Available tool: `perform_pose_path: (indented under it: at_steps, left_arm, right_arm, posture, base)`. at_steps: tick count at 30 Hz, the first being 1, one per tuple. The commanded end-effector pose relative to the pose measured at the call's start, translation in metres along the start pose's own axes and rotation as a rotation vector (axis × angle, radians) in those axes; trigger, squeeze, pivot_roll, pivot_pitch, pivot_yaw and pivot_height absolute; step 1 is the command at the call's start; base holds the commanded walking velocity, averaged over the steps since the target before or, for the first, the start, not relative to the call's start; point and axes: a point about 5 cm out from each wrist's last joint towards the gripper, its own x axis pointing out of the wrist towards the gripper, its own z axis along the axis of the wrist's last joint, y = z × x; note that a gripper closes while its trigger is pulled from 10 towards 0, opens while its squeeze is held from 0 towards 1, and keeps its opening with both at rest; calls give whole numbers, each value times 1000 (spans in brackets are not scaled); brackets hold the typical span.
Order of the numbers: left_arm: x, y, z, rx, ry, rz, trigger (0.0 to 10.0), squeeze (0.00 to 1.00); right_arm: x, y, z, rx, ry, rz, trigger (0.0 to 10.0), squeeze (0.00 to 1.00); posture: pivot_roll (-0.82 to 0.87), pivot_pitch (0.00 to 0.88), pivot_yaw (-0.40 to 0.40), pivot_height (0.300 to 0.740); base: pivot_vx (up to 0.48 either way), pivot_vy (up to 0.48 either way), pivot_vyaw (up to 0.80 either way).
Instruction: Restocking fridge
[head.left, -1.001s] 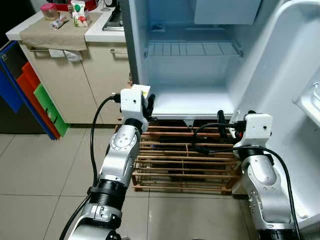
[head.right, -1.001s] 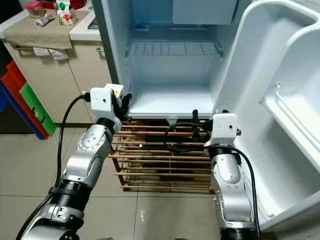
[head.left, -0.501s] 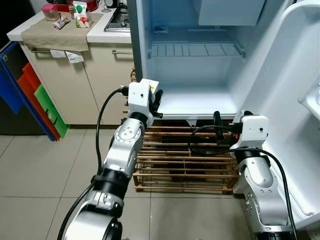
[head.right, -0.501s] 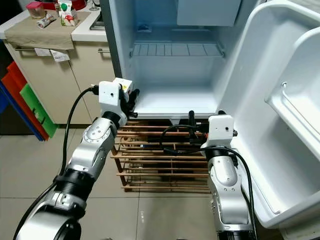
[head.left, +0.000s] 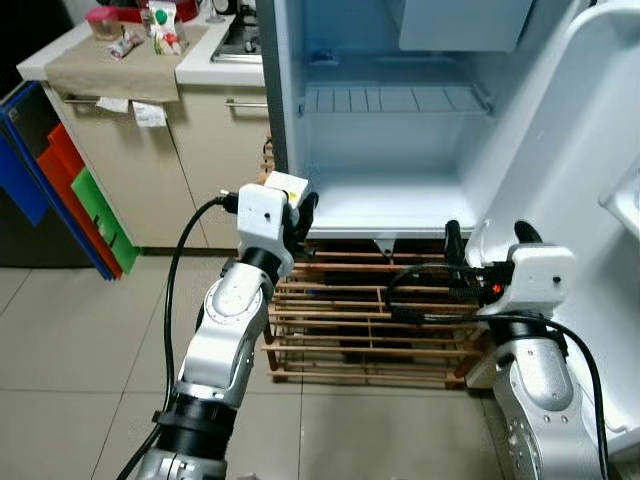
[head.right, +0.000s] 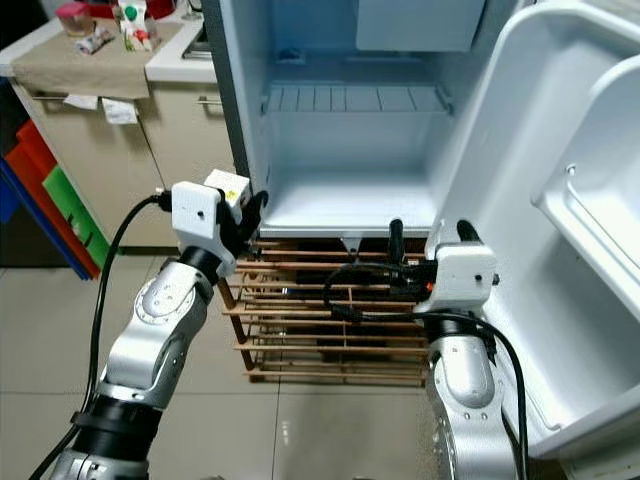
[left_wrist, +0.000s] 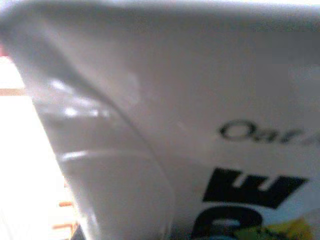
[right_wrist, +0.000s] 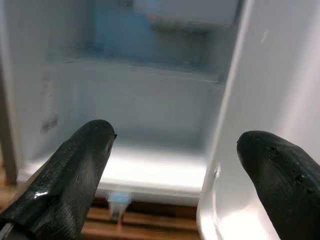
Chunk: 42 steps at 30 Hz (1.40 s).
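Carton (head.left: 286, 185): small white pack with a yellow patch and the printed word "Oat", pinched in the left gripper (head.left: 296, 205); held just outside the lower left front corner of the fridge (head.left: 385, 150), level with its floor.

Left gripper: black fingers (head.left: 306, 208) closed on the carton, tips at the fridge's front edge.

Fridge: open, white interior; wire shelf (head.left: 390, 98) midway up, white box compartment (head.left: 460, 22) at the top, bare white floor (head.left: 385, 205) below the shelf.

Fridge door (head.right: 560, 220): swung wide to the fridge's right, with moulded white bins.

Right gripper (right_wrist: 175, 165): fingers (right_wrist: 65, 175) spread apart, holding nothing; raised below the fridge's lower right corner, beside the door, pointed into the fridge.

Wooden rack (head.left: 370, 315): slatted, directly under the fridge.

Counter (head.left: 120, 60): left of the fridge, beige cloth on top carrying small packages (head.left: 165, 25); cabinet drawers beneath.

Coloured boards (head.left: 60, 190): blue, red, green, leaning at the counter's far side from the fridge.
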Motion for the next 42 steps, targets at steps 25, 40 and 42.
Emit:
perform_pose_path:
  at_steps: [25, 40, 42]
  left_arm:
    - [8, -21, -4, 17, -52, -99, 10000, 0]
    - [22, -35, 3, 24, -48, -166, 10000, 0]
    - [27, -38, 5, 23, -43, -165, 10000, 0]
  right_arm:
    - [13, 3, -3, 5, -10, -3, 10000, 51]
    - [14, 7, -4, 9, -4, 17, 10000, 51]
    - [14, 7, -4, 10, -4, 21, 10000, 47]
  posture:
    - [-205, 0, 46, 740]
    - [-204, 0, 43, 740]
    - [-206, 0, 45, 740]
  base:
    - [325, 0, 0]
    - [448, 0, 0]
    - [0, 0, 0]
